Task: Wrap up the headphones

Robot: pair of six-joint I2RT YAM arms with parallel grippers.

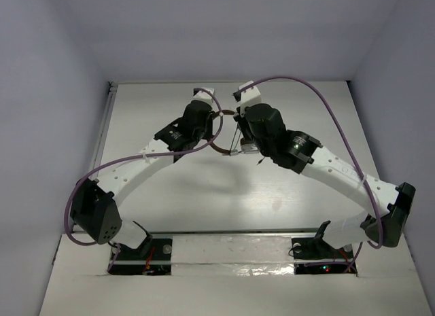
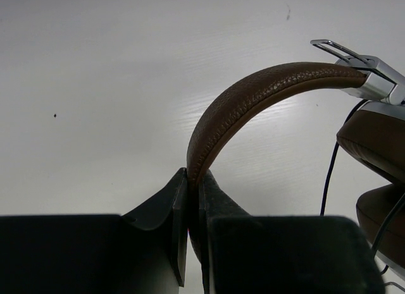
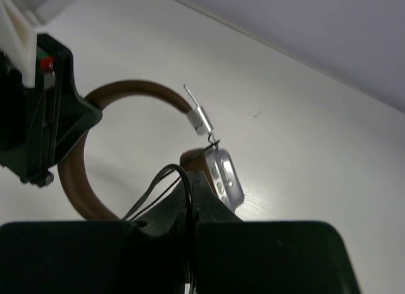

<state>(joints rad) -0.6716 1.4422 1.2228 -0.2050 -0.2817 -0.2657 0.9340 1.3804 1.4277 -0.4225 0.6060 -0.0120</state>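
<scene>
Both my arms reach toward the far table edge, left gripper squeezing the headphones by the band (it curves rightward), right gripper pinching the cord.

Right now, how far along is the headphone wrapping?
Done: the left gripper is clamped on the headband of the headphones. In hand: the right gripper pinches looped strands of cord beside the silver earcup. Left: the cord is looped around the headphones by the earcups, but not yet fully wound.
</scene>
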